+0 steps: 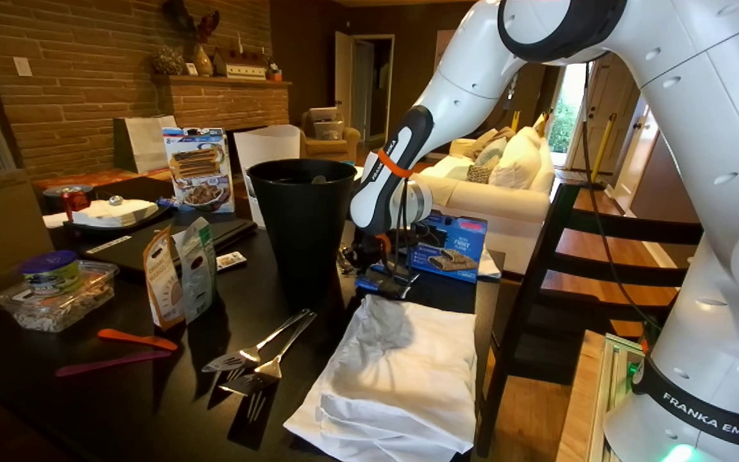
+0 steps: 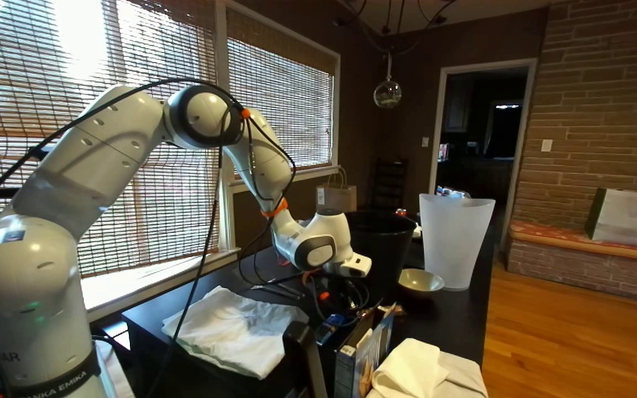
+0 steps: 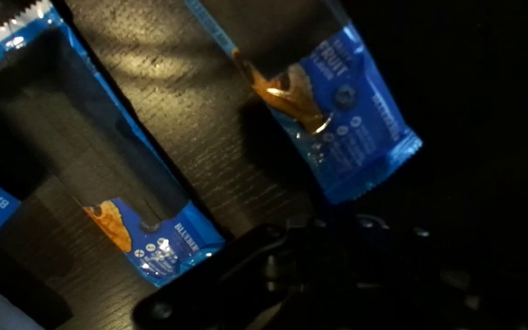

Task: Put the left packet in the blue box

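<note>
claw [image 1: 369,260] hung low over the tabletop [image 1: 164,410], nearly shut and still closing. it showed between the tall black bin [image 1: 302,218] and the upright blue box [image 1: 453,247] in an exterior view. wrist view had one blue packet [image 3: 163,233] flat near the box, plus a second packet [image 3: 332,91] ending just by the claw. couldn't tell which was the left one, tbh.

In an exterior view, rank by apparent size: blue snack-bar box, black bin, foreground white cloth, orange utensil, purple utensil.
In an exterior view:
1. foreground white cloth (nearer than the bin, so true size unsure)
2. black bin
3. blue snack-bar box
4. orange utensil and purple utensil: too close to rank
</note>
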`<state>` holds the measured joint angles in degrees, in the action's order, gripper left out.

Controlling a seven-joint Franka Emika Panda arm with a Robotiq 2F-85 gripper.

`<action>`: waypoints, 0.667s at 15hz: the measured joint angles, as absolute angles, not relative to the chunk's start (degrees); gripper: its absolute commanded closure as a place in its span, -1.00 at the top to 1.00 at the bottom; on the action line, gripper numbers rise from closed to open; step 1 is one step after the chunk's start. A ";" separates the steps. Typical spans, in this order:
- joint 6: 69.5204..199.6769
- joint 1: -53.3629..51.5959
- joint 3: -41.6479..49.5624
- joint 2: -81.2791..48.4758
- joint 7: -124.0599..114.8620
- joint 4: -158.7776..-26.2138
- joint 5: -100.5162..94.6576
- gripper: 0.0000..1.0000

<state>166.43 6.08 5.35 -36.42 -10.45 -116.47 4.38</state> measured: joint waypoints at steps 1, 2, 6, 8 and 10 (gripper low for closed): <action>166.32 6.05 5.35 -36.42 -10.43 -116.47 4.38 -1.00; 166.18 6.05 5.37 -36.40 -10.42 -116.45 4.38 -1.00; 165.25 6.02 5.50 -35.62 -10.23 -116.44 4.38 -1.00; 164.15 6.56 4.80 -34.12 -9.12 -116.50 4.48 -1.00; 162.53 8.81 1.81 -31.43 -6.20 -116.79 5.82 -1.00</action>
<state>162.53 8.81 1.81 -31.43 -6.20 -116.79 5.82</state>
